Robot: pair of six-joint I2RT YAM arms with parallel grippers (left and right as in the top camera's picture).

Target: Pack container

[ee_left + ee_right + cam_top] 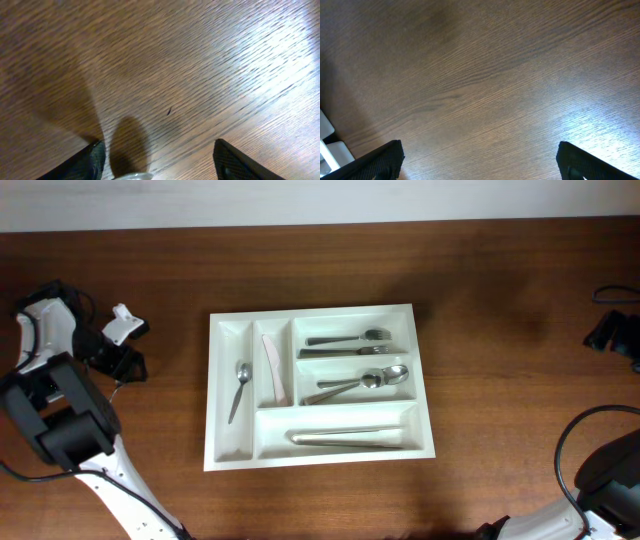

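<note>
The container (230, 455), a large white cutlery tray, lies in the middle of the table. A spoon (240, 388) rests in its leftmost narrow slot and a pale knife (274, 368) in the slot beside it. Forks (350, 340) fill the upper wide compartment, spoons (362, 383) the middle one, and long metal utensils (350, 438) the bottom one. My left gripper (122, 348) (160, 149) hangs left of the tray, open over a metal utensil on the wood. My right gripper (610, 330) (480, 150) is at the far right edge, open wide and holding nothing.
The wooden table (500, 380) extends right and in front of the tray. The left arm's base (60, 430) stands at the front left. A white block (326, 140) shows at the left edge of the right wrist view.
</note>
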